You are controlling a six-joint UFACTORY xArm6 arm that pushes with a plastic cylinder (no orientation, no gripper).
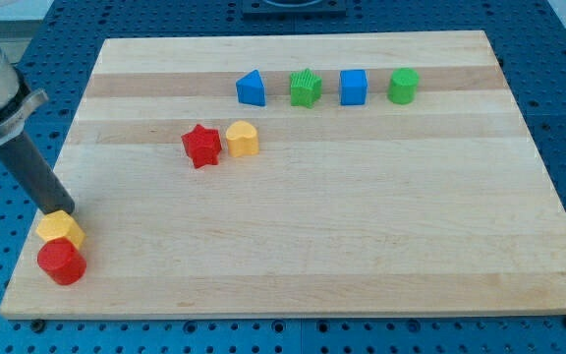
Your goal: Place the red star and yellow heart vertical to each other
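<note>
1. Tool first: it is a bare dark rod with nothing to spread or press together, and my tip (62, 210) is sitting at the far left of the bench (362, 275), seemingly touching the upper edge of the yellow block (60, 229), with the red cylinder (62, 263) lying just below that.
2. Moving rightward, the red star (201, 146) is lying up and to the view's right of my tip, well apart from it, with open board between.
3. Just beside it on the right, the yellow heart (243, 139) is sitting almost touching the star, so the pair is forming a side-by-side row rather than a column.
4. Judging from this, one of the two is needing a push toward the view's top or bottom and then sideways, so my tip would be approaching from the lower left.
5. The star is showing crisp red points; the heart is looking rounded and pale yellow.
6. Further right, along the top, the blue triangular block (252, 88), green star (306, 88), blue cube (354, 87) and green cylinder (403, 86) are standing in a line.
</note>
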